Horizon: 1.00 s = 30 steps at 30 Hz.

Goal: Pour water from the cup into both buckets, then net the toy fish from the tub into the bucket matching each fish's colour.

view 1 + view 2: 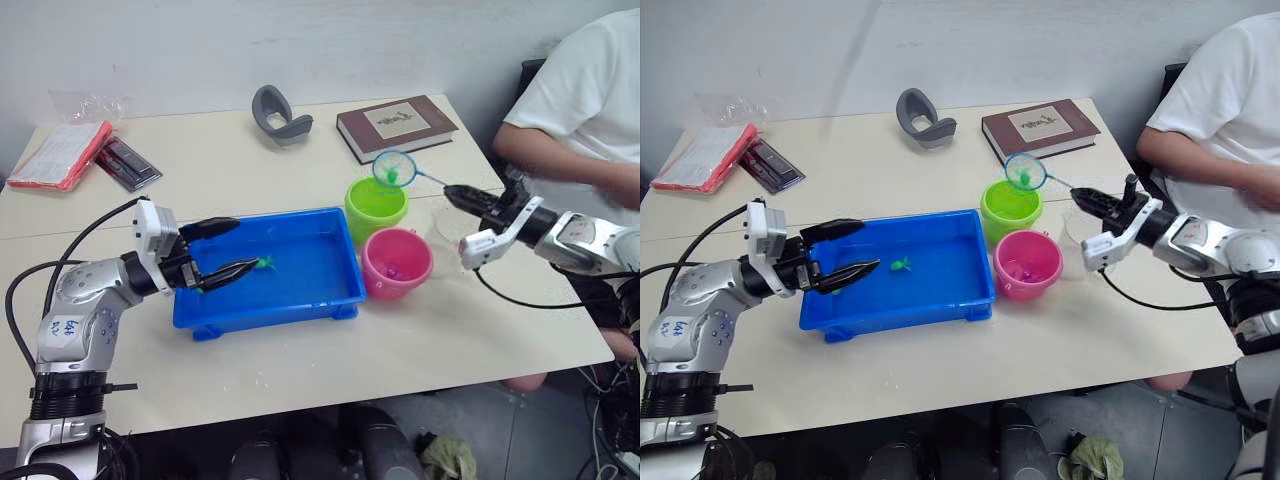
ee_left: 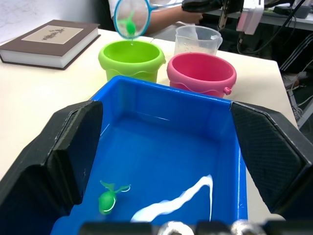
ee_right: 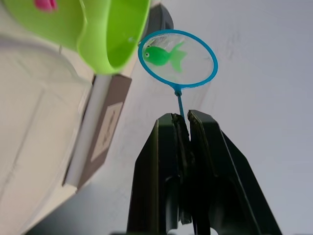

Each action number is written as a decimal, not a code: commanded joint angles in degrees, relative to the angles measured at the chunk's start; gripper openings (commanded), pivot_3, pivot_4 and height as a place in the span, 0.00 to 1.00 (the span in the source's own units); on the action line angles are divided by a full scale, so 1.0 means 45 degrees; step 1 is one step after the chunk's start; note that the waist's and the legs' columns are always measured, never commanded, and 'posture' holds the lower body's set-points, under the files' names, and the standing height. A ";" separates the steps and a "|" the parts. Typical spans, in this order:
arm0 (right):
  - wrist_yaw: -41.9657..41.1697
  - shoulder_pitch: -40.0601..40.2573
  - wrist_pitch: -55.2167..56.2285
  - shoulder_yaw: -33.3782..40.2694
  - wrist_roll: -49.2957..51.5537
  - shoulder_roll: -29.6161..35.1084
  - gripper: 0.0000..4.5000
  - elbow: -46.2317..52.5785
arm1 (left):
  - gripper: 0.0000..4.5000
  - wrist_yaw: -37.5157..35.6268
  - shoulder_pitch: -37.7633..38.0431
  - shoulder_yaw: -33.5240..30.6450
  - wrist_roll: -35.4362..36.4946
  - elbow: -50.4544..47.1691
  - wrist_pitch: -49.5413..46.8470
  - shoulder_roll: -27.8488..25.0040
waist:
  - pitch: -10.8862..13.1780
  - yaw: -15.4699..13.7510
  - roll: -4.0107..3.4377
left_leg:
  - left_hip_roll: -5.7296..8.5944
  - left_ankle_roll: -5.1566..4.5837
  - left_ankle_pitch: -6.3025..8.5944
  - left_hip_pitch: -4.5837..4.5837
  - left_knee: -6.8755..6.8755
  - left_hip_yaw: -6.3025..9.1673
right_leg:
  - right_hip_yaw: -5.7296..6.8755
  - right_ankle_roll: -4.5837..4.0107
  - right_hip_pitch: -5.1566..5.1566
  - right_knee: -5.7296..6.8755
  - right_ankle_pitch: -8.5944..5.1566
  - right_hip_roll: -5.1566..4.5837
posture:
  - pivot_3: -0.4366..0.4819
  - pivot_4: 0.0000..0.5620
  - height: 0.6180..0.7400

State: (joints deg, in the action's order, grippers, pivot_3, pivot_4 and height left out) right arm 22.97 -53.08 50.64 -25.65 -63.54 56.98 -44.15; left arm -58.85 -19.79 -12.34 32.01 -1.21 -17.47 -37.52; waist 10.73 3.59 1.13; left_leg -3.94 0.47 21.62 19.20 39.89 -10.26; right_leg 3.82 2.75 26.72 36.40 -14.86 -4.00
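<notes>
1. Two black fingers of your left gripper (image 1: 232, 248) stand spread wide over the near-left part of the shallow bright blue plastic tub (image 1: 330, 290), gripping nothing; one fingertip hangs just beside a small bright green toy fish (image 1: 264, 263) lying in the tub's water.
2. In the left wrist view that same green fish (image 2: 107, 198) lies between the two open pads, low in the tub, apart from both.
3. Right of the tub you have the lime green round bucket (image 1: 372, 212) farther from you and the pink round bucket (image 1: 396, 270) nearer, the two touching or nearly so, both just beside the tub's right wall.
4. The clear plastic jug (image 2: 195, 40) stands behind the pink bucket, on its right side.
5. Over the green bucket's far rim hangs the blue-rimmed round net (image 1: 394, 168), with a second green fish (image 3: 163, 55) caught in its mesh.
6. Your right gripper (image 1: 462, 196) is pressed together on the net's thin blue handle, holding the hoop out to its left above the bucket.
7. Far right, a person in a white shirt (image 1: 575, 90) sits at the table's edge.
</notes>
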 commanded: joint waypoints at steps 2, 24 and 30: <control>0.0363 -0.0359 -0.0392 0.0062 0.0178 0.0115 0.00 -0.0263 | 0.99 0.0073 -0.0154 -0.0206 -0.0004 -0.0196 0.0223 -0.0092 | 0.0000 0.0000 -0.0001 | 0.0002 0.0002 -0.0001 0.0001 -0.0001 -0.0001 | -0.0005 0.0000 0.0001 0.0000 0.0000 0.0002 | 0.48 0.27 1.00; 0.0731 -0.0463 -0.0439 -0.0242 0.0207 0.0078 0.00 -0.0472 | 0.99 0.0329 0.0074 -0.0186 0.0004 -0.0474 0.0237 0.0053 | 0.0001 0.0010 -0.0002 | -0.0028 0.0012 -0.0002 -0.0004 -0.0001 -0.0038 | -0.0031 0.0000 0.0004 0.0003 0.0000 0.0078 | 0.48 0.27 1.00; 0.0939 -0.0216 -0.0424 -0.0353 0.0154 0.0158 0.00 -0.0256 | 0.99 0.0332 0.0101 -0.0212 0.0013 -0.0488 0.0228 0.0012 | 0.0001 0.0006 -0.0002 | -0.0037 0.0014 -0.0003 -0.0006 0.0000 -0.0042 | -0.0034 0.0000 0.0005 0.0003 0.0000 0.0080 | 0.48 0.27 1.00</control>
State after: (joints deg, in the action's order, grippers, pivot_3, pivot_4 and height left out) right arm 26.01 -53.13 50.68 -29.03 -64.21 56.56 -44.53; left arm -57.40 -19.32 -12.34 31.77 -1.50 -17.36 -37.00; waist 10.73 3.62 1.12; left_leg -4.10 0.54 21.61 19.17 39.88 -10.47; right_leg 3.65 2.75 26.75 36.42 -14.86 -3.62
